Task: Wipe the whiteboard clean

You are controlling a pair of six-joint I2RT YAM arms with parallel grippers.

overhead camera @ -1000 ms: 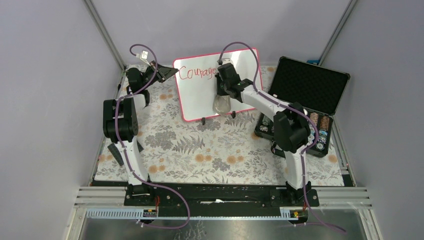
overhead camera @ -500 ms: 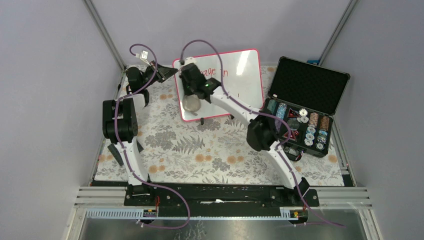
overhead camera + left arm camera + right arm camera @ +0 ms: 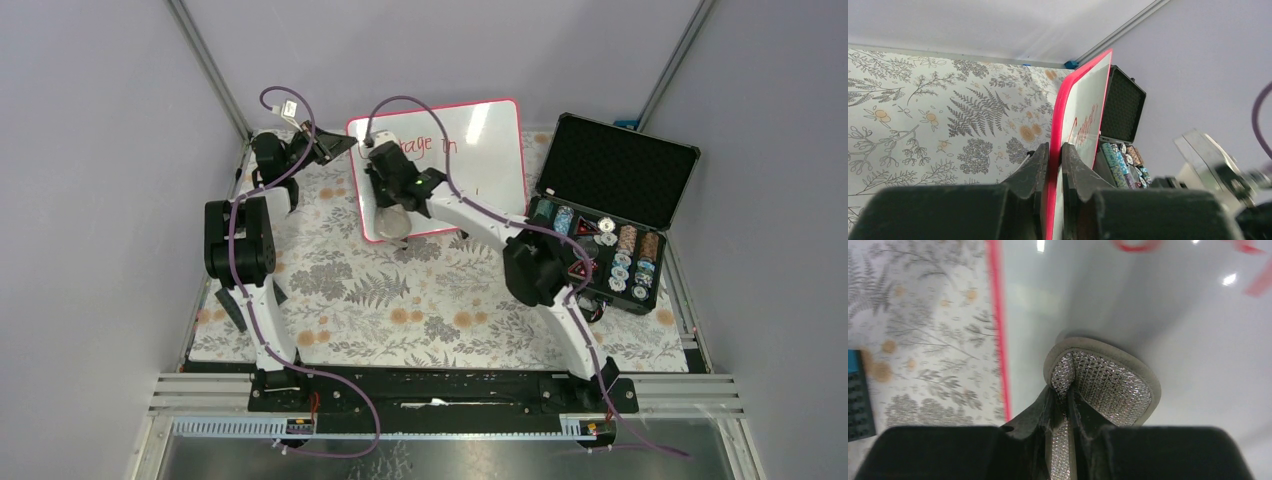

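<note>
Tech: Right claw (image 3: 1065,390), clamped on the pad (image 3: 1108,385), swept to the whiteboard's (image 3: 470,170) 7 o'clock corner; board stands at table's (image 3: 330,330) 12 o'clock.
Lead: Left claw (image 3: 1054,150) pinches the frame (image 3: 1058,107). Keep pad flat; wipe toward 1 o'clock lettering (image 3: 425,145).

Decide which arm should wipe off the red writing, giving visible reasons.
Right. The right gripper is shut on the eraser pad, held against the whiteboard near the red writing. The left gripper is clamped on the board's frame, steadying it.
</note>
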